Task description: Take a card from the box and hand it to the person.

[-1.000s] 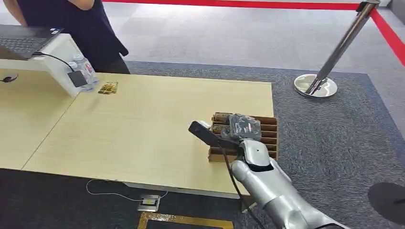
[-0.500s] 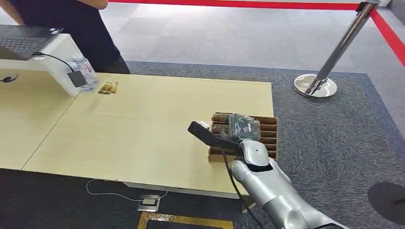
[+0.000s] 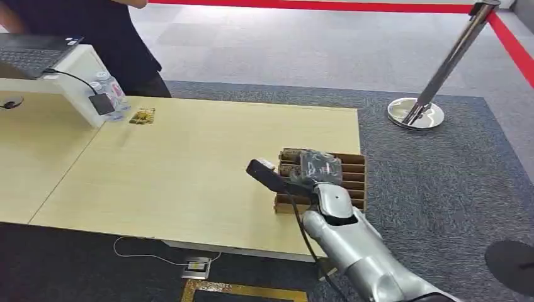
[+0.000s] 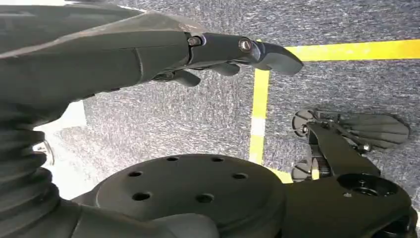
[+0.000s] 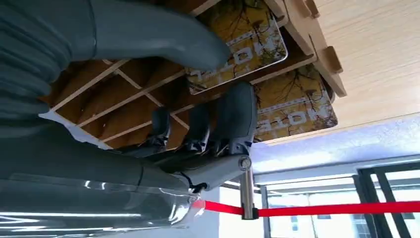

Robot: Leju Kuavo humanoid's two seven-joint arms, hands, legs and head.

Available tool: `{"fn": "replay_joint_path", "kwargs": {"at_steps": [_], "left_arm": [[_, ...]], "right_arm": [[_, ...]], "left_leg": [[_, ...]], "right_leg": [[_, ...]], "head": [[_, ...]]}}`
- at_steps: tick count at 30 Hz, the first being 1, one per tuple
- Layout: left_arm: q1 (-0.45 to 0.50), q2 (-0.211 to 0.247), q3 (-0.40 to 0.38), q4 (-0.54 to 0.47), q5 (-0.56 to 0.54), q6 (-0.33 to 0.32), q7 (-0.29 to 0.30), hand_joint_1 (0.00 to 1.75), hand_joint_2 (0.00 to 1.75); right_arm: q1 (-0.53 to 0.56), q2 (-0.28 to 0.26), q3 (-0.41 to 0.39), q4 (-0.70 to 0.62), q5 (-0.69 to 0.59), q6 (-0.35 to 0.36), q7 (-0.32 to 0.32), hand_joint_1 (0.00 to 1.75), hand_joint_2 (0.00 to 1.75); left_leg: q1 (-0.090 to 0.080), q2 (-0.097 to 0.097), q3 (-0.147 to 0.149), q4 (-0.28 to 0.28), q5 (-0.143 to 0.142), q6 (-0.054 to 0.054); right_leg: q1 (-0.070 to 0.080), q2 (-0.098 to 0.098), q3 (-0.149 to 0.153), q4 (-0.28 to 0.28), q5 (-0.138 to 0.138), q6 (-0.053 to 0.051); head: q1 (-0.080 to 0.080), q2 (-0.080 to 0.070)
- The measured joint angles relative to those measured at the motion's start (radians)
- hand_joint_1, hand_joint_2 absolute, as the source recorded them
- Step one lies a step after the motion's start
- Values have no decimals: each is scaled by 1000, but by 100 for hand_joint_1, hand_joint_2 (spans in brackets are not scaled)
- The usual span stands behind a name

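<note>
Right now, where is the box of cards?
In the head view the box sits at the table's near right corner, under the right hand, whose fingers reach into it.

The silver right arm reaches forward, its right hand (image 3: pixel 321 167) turned palm down, thumb and dark fingers (image 5: pixel 233 119) curled toward each other on a card (image 5: pixel 237 44). The left hand (image 4: pixel 163 54) hangs down, fingers loosely extended, holding nothing

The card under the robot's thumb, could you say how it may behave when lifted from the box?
The card looks thin and flat, so probably light and fairly stiff. Its glossy printed face may slip against the right hand. The box slots could snag it.
</note>
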Motion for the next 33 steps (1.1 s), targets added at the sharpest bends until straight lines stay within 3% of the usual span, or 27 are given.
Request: {"fn": "replay_joint_path", "kwargs": {"at_steps": [9,10,11,12,14,33], "left_arm": [[0,0,0,0,-2,0,0,0,175],[0,0,0,0,-2,0,0,0,175],[0,0,0,0,-2,0,0,0,175],[0,0,0,0,-2,0,0,0,175],[0,0,0,0,-2,0,0,0,175],[0,0,0,0,2,3,-5,0,175]], "right_arm": [[-13,1,0,27,-5,-12,-4,106,175],[-13,1,0,28,-5,-12,-4,120,175],[-14,2,0,31,-5,-12,-4,147,175],[-15,2,0,32,-5,-12,-4,147,175],[-15,3,0,33,-6,-12,-5,175,175],[-34,2,-16,35,-22,41,-42,175,175]], "left_leg": [[0,0,1,0,0,0],[0,0,1,0,0,0],[0,0,1,0,0,0],[0,0,1,0,0,0],[0,0,1,0,0,0],[0,0,2,0,0,-1]], "right_leg": [[0,0,1,0,0,0],[0,0,1,0,0,0],[0,0,1,0,0,0],[0,0,1,0,0,0],[0,0,1,0,0,0],[0,0,2,0,1,-1]], "head": [[0,0],[0,0],[0,0],[0,0],[0,0],[0,0]]}}
